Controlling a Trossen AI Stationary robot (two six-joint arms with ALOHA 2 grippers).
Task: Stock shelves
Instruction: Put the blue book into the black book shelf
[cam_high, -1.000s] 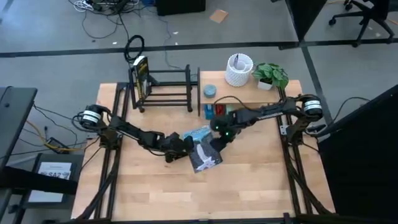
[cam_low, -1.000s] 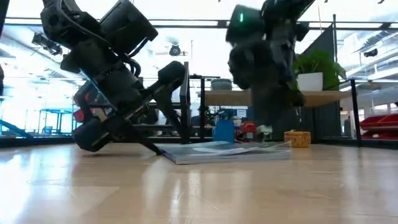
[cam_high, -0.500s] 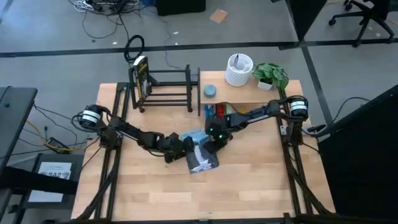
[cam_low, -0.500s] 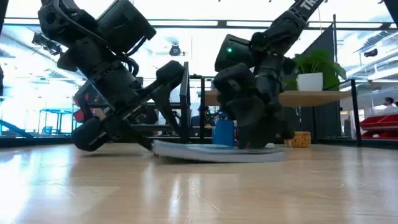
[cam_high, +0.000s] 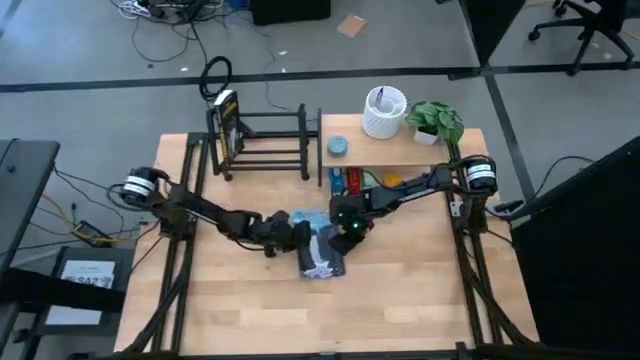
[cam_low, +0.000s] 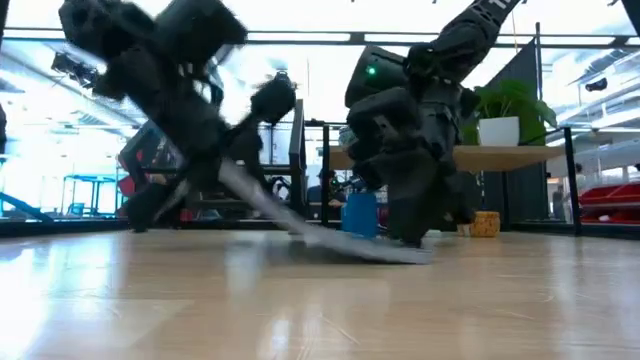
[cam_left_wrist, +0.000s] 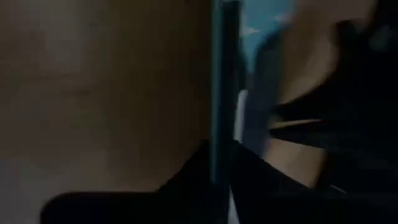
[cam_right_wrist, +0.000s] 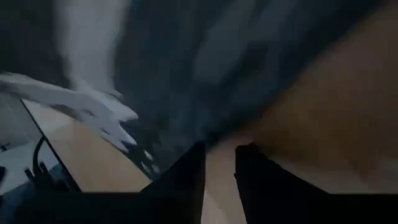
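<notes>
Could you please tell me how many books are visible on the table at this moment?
2: one book stands upright in the black rack; the other book is mid-table between the left gripper and right gripper. More may be hidden.

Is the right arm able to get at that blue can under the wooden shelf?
Probably yes. The right gripper sits by the book, not far from the can, with bare table between; only the low shelf overhead might crowd it.

Counter (cam_high: 400, 300): pale wood, smooth, faint sheen. Rack (cam_high: 262, 145): black metal bars, matt. Magazine (cam_high: 318, 252): glossy paper cover; both arms dark matt plastic.
</notes>
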